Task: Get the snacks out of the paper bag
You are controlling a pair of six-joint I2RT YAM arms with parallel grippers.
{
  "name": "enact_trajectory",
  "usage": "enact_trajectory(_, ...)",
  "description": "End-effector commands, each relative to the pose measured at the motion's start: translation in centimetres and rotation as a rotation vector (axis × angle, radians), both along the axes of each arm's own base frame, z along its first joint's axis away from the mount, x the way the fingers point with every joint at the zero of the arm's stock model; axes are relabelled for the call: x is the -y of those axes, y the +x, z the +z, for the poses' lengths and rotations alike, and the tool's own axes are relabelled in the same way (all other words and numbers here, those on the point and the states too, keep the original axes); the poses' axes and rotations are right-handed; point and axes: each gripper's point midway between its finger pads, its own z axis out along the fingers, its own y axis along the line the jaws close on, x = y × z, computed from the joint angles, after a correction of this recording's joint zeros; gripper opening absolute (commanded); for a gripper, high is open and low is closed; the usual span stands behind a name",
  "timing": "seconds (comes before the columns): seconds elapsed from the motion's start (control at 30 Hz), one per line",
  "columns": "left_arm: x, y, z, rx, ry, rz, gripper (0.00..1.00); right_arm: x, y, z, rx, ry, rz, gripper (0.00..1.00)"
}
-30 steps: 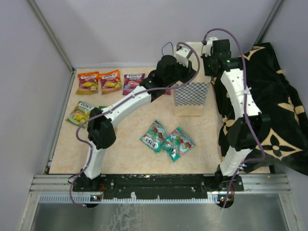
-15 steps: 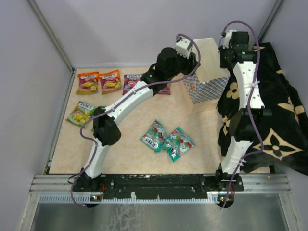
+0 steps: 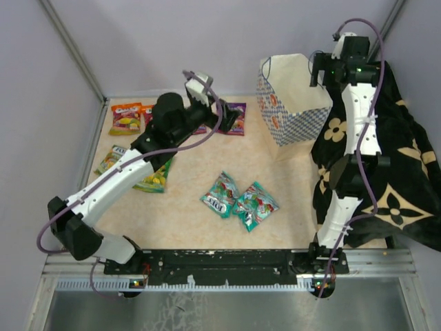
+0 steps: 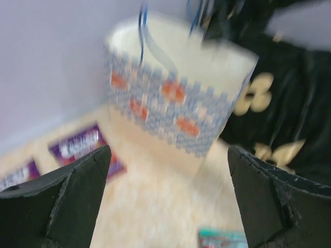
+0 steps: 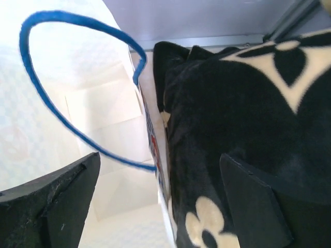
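As both pincers are released from the pinch held a second ago, the paper bag point(image 3: 293, 103) is left tilted at the far right of the table point(image 3: 193, 227), well apart from the packets. The right gripper point(image 3: 319, 69) hangs just beside the bag's rim, jaws wide. Nothing is clamped between them, and only a loop of blue cord handle point(image 5: 72, 15) crosses its view (whether the cord is caught on a finger cannot be told). The left gripper point(image 3: 224, 118), likewise spread and empty, has been swung away to the left and is seen near a purple packet point(image 3: 236, 123).

From the right wrist, only pale creased paper is seen inside the bag, so the emptying is judged done or nearly so. The snacks are spread over the table: an orange packet point(image 3: 126, 118) at the far left, a green packet point(image 3: 155, 179) partly under the left arm, and two teal packets point(image 3: 220, 196) near the middle. A black cloth point(image 3: 406, 172) is heaped on the right, just beside the bag, which could topple onto it.
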Motion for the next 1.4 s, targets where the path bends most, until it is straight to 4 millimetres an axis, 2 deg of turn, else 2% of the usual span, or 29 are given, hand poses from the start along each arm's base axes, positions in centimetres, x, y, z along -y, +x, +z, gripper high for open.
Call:
enact_trajectory(0.0,-1.2,-1.3,-15.4,-0.298,0.133,0.0,1.0,1.4,-4.0,11.7,0.268,0.059,-0.186,0.99)
enact_trajectory(0.07,-2.8,-3.0,-19.4,-0.377,0.159,0.019,1.0,2.3,-6.9,14.1,0.33,0.087,-0.293,0.99)
enact_trajectory(0.13,-4.4,-5.0,-23.0,-0.465,0.175,0.037,1.0,1.2,-10.4,16.1,0.407,0.125,-0.294,0.99)
enact_trajectory(0.17,-5.3,-6.2,-24.3,-0.517,0.161,0.051,0.99,-0.1,-11.6,15.9,0.431,0.124,-0.269,0.99)
enact_trajectory(0.2,-6.1,-7.3,-25.6,-0.564,0.16,0.066,0.99,-1.6,-13.1,16.6,0.492,0.113,-0.241,0.99)
enact_trajectory(0.3,-8.9,-10.5,-29.0,-0.657,0.146,0.112,0.97,-7.4,-17.5,15.1,0.532,0.108,-0.088,0.98)
enact_trajectory(0.4,-11.1,-12.6,-30.3,-0.69,0.11,0.149,0.98,-14.8,-20.5,10.3,0.462,0.178,0.148,0.92)
enact_trajectory(0.47,-12.1,-13.8,-31.3,-0.723,0.067,0.165,0.98,-19.4,-21.5,6.0,0.344,0.192,0.284,0.9)
enact_trajectory(0.53,-12.0,-15.3,-32.0,-0.762,0.011,0.127,0.98,-23.9,-22.5,0.9,0.211,0.175,0.402,0.87)
enact_trajectory(0.63,-11.7,-16.6,-33.9,-0.824,-0.043,0.091,0.97,-29.3,-23.7,-5.4,0.042,0.248,0.56,0.81)
enact_trajectory(0.7,-11.7,-16.8,-34.9,-0.851,-0.069,0.1,0.97,-31.2,-23.7,-9.1,-0.051,0.286,0.611,0.75)
enact_trajectory(0.87,-12.2,-15.7,-36.6,-0.842,-0.054,0.155,0.97,-34.6,-22.9,-14.4,-0.227,0.335,0.7,0.62)
enact_trajectory(0.97,-11.9,-15.3,-37.4,-0.863,-0.058,0.15,0.97,-35.7,-22.1,-15.9,-0.264,0.333,0.711,0.57)
enact_trajectory(1.0,-11.8,-15.2,-37.6,-0.868,-0.062,0.149,0.97,-36.0,-21.9,-17.4,-0.292,0.324,0.707,0.56)
enact_trajectory(1.1,-11.3,-14.9,-37.9,-0.873,-0.085,0.128,0.95,-36.5,-21.3,-19.3,-0.328,0.319,0.702,0.54)
enact_trajectory(1.17,-11.0,-14.7,-38.2,-0.884,-0.092,0.115,0.91,-36.6,-21.0,-20.3,-0.343,0.312,0.696,0.53)
enact_trajectory(1.37,-10.0,-14.6,-39.1,-0.931,-0.076,0.085,0.8,-35.3,-19.9,-22.5,-0.354,0.306,0.649,0.56)
